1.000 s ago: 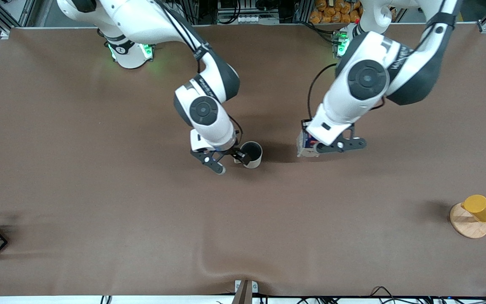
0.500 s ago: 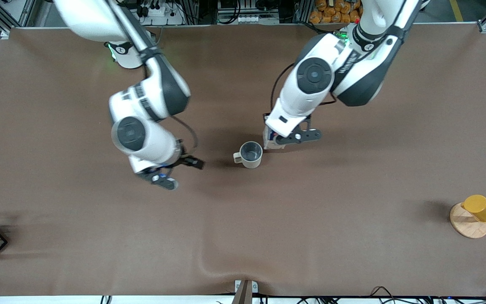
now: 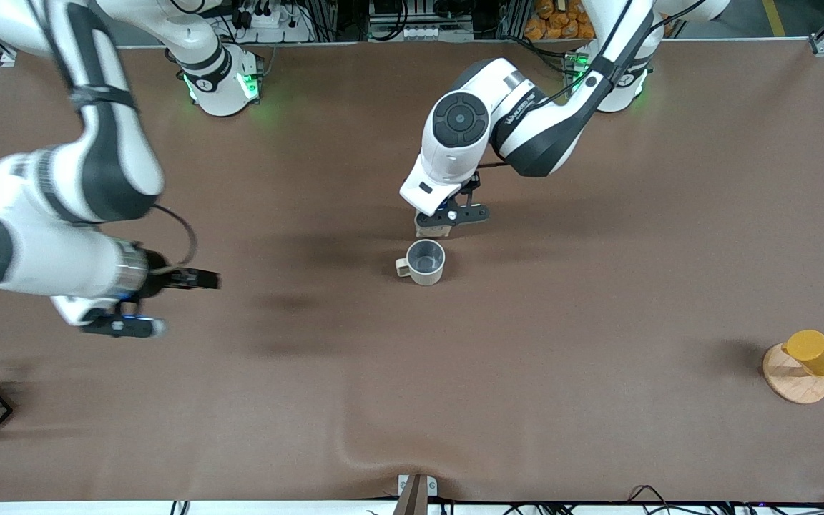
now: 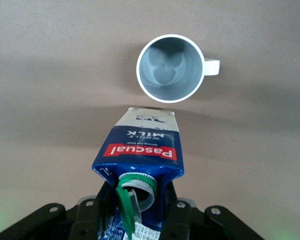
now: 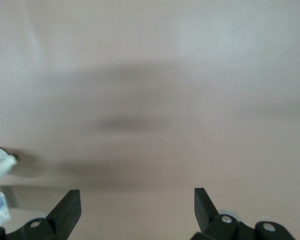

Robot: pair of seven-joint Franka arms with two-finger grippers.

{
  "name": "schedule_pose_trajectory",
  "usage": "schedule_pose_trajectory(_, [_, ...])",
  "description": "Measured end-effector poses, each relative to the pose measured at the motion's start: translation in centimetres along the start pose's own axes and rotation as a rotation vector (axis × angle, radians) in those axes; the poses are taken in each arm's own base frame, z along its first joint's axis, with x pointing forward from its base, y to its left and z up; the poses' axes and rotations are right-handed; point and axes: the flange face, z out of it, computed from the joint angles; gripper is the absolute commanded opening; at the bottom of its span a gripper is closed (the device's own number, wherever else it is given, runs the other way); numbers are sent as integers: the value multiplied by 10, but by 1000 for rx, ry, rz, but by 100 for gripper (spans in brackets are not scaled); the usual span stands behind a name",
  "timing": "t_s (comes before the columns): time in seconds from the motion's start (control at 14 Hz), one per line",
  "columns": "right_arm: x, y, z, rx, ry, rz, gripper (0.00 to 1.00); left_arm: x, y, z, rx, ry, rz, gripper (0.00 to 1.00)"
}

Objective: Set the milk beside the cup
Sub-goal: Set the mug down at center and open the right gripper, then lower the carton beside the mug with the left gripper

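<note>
Front view, cup: the beige cup point(image 3: 425, 262) stands upright mid-table point(image 3: 598, 300), grey-blue inside showing, small handle turned toward the right arm's end.
Front view, milk: the milk point(image 3: 432, 227) sits just beside the cup, farther from the front camera than it, mostly hidden under the left arm's wrist; whether its base touches the table is not clear from here.
Front view, left tool: the left tool point(image 3: 455, 214) is right over the milk, clamped onto it.
Front view, right tool: the right tool point(image 3: 162, 304) hangs over bare table well away from the cup, toward the right arm's end, fingers spread wide with nothing between them.
Front view, edges: a yellow cup point(image 3: 816, 352) on a wooden disc point(image 3: 795, 383) at the left arm's end, well apart from the cup.
Left wrist view, milk: dark blue carton point(image 4: 140, 165) with its red label band, gripped at its upper part between the left tool's fingers point(image 4: 177, 215).
Left wrist view, cup: the cup point(image 4: 171, 68) stands close to the carton's base, with a narrow gap between them.
Right wrist view, right tool: two dark fingertips point(image 5: 67, 210) stand far apart over plain table, empty.
</note>
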Motion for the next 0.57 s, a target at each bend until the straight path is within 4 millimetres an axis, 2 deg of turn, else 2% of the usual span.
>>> schedule_pose_trajectory(0.14, [-12, 40, -31, -7, 10, -75, 100, -1, 5, 11, 29, 16, 18, 33])
schedule_pose_trajectory(0.43, [-47, 101, -89, -61, 55, -210, 100, -3, 22, 27, 32, 15, -8, 33])
schedule_pose_trajectory(0.5, [-65, 116, -111, -79, 76, -216, 100, 1, 24, 30, 32, 16, -11, 33])
schedule_pose_trajectory(0.57, [-80, 119, -124, -89, 77, -211, 100, 4, 24, 32, 37, 21, -10, 33])
